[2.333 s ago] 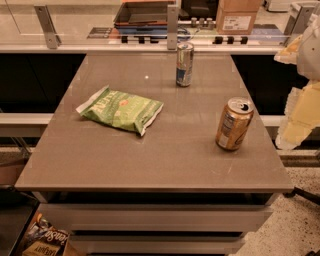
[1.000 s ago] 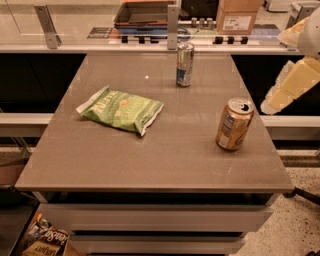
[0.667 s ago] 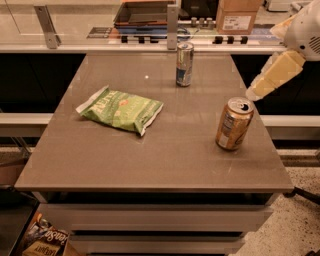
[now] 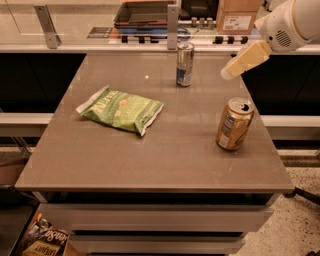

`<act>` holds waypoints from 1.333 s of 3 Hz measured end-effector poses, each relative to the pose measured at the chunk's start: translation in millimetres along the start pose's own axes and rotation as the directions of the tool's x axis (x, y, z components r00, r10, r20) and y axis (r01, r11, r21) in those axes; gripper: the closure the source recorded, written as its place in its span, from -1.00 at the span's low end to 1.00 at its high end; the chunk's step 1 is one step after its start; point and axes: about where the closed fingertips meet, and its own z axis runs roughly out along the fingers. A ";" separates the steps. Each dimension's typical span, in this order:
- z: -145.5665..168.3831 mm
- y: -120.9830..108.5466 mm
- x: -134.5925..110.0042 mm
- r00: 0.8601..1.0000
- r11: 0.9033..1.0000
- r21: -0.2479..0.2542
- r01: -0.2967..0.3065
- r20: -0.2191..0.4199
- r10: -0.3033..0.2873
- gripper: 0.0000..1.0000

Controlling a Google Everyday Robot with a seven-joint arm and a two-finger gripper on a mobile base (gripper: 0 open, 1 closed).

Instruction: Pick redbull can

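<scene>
The redbull can (image 4: 184,64), slim, silver and blue, stands upright near the far edge of the brown table (image 4: 165,155), a little right of its middle. My gripper (image 4: 240,62) comes in from the upper right on a white arm. Its cream-coloured end hangs above the table's right side, to the right of the redbull can and apart from it. It holds nothing that I can see.
A wider gold-orange can (image 4: 234,124) stands near the right edge, below the gripper. A green chip bag (image 4: 121,109) lies left of centre. A counter with a tray (image 4: 145,12) and a cardboard box (image 4: 239,15) runs behind the table.
The arm has swung farther back and left from the table's right side. The gripper now hangs over the table, closer to the redbull can. The cans and bag have not moved.
</scene>
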 end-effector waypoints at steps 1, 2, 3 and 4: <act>38.2 -11.3 -11.6 0.997 0.998 -0.016 -0.058 0.050 0.059 -1.00; 73.2 -9.0 -17.4 0.984 0.990 -0.049 -0.134 0.115 0.139 -1.00; 73.4 -8.9 -17.4 0.984 0.990 -0.049 -0.134 0.115 0.139 -1.00; 98.8 -7.4 -14.2 0.975 0.985 -0.074 -0.157 0.147 0.166 -1.00</act>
